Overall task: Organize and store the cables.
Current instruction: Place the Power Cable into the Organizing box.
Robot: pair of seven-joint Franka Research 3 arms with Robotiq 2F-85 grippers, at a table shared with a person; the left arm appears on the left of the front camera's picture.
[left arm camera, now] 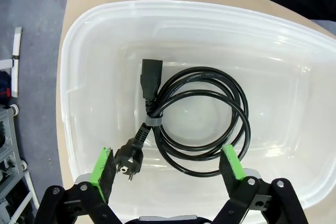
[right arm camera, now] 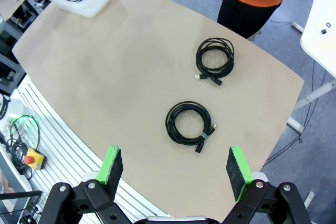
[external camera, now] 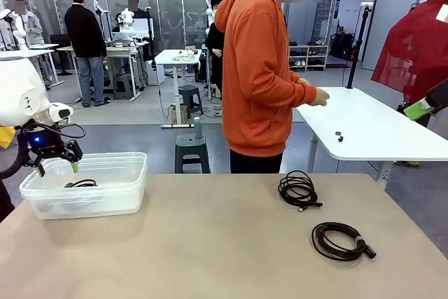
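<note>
The left gripper (external camera: 58, 167) hangs over the near-left corner of a clear plastic bin (external camera: 119, 197) that sits at the left end of the tan table (external camera: 210, 243). Its green-padded fingers (left arm camera: 102, 174) stand wide apart with nothing between them. Looking straight down from its wrist, one coiled power cord (left arm camera: 153, 114) lies flat on the floor of the bin, below the open fingers and not touching them. It is bound by a pale band, with a block-shaped connector at one end and a round two-pin plug at the other, both on the same side of the coil. From the front, that cord (external camera: 82, 183) shows as a dark loop through the bin's wall. Two more cables lie out on the bare tabletop to the right, well apart from the bin. The far coil (external camera: 287, 190) rests close to the table's far edge, and the near coil (external camera: 317, 239) lies a little to the right of it and closer to the robot. The two do not touch. The right gripper (right arm camera: 174, 165) is held high above the table, its fingers spread wide and empty, looking down on both loose coils. A person in an orange hoodie (external camera: 259, 75) stands at the far side, turned toward a white table (external camera: 378, 131), both hands at its edge.
</note>
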